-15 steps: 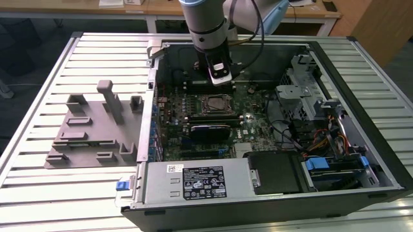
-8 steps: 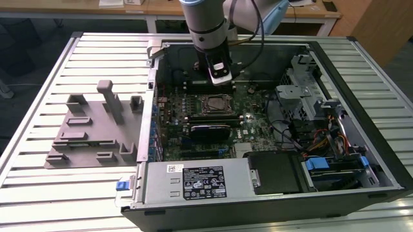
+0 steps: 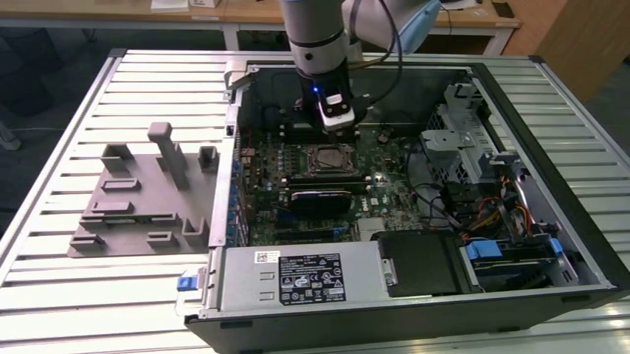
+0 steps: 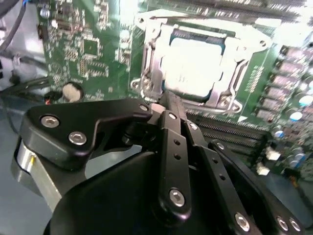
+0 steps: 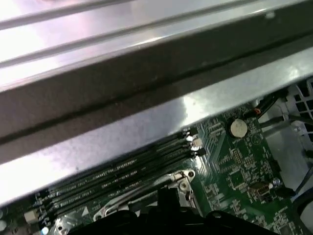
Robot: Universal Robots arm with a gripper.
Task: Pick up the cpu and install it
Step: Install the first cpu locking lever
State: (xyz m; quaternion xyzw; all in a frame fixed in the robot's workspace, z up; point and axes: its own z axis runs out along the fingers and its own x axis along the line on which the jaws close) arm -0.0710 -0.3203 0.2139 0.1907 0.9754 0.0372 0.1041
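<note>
Exterior view: end effector (image 3: 338, 127) hangs inside the open case (image 3: 551, 243), just above the socket (image 3: 331, 159) on the board.

Second wrist view: cpu (image 4: 195, 66) sits in the socket frame, fingers (image 4: 171, 129) closed together, empty, just beside it. Risk: a sideways drift clips the frame or the slots.

First wrist view: case wall (image 5: 122, 88) close; could collide.

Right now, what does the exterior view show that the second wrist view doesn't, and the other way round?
Exterior view: the whole open computer case on the slatted table, the grey holder block beside it, and the arm over the motherboard. Second wrist view: the gripper close up beside the socket. Both: the cpu sitting in its socket.
</note>
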